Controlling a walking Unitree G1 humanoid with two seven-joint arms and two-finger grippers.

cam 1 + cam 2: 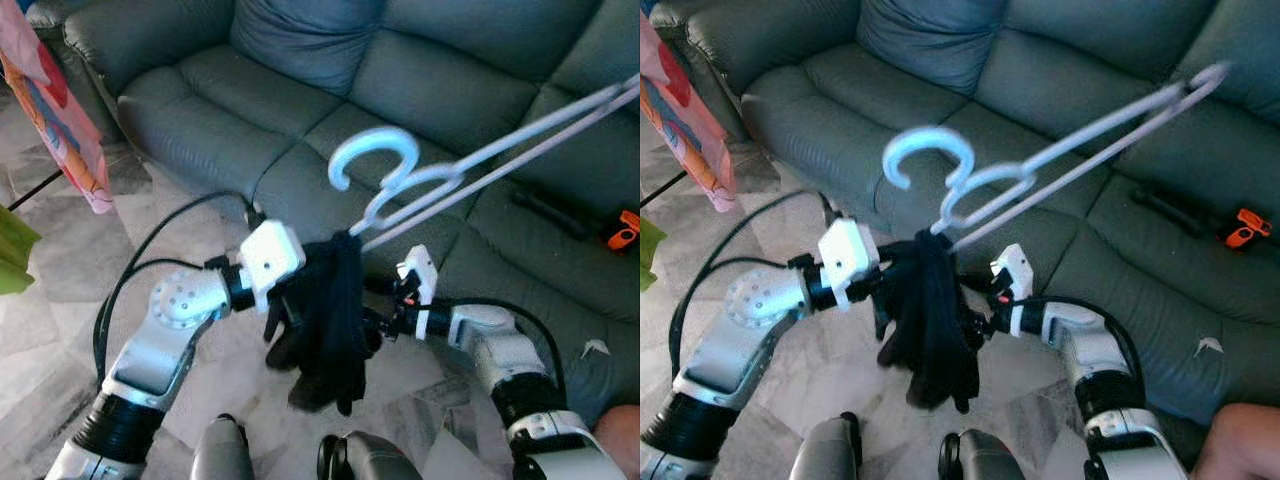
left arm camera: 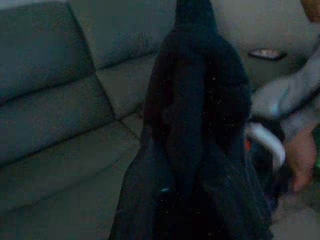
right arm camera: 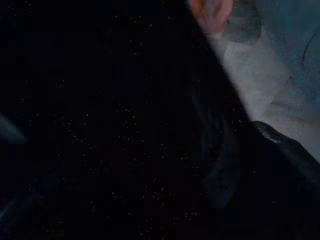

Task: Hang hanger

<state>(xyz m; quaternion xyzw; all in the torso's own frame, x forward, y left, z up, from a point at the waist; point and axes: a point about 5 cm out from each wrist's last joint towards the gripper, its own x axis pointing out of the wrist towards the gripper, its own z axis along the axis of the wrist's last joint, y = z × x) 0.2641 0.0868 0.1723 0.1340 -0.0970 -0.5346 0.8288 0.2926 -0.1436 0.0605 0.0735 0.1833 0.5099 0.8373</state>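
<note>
1. nearest the head camera: two silver arms meeting over a dark garment (image 1: 325,320), bunched and hanging in a limp clump between them, above pale marble floor (image 1: 60,300).
2. left gripper (image 1: 290,310) pressed into the garment's left side, just past its white wrist block; black fingers buried in the dark cloth, so cannot tell whether spread or closed.
3. right gripper (image 1: 375,325) against the garment's right side, white wrist block tilted up; fingers spread apart, only their tips at the fabric's edge.
4. pale blue plastic hanger (image 1: 400,180) held up in the air above the garment, tilted, hook pointing up and to the left, long arms running away to the upper right; neck end meeting the top of the cloth, exact hold hidden.
5. grey-green leather sofa (image 1: 300,90) behind and beneath the hanger, with a cushion at its back.
6. on the sofa seat to the right: a black elongated object (image 1: 1165,208) and, just beside it, a small orange and black item (image 1: 1240,228).
7. pink patterned fabric (image 1: 60,110) hanging at the far left, a green piece (image 1: 12,255) below it.
8. left wrist view: garment (image 2: 200,130) draped close in front, sofa behind.
9. right wrist view: almost wholly dark.
10. a person's bare skin (image 1: 1240,440) at the lower right corner.
</note>
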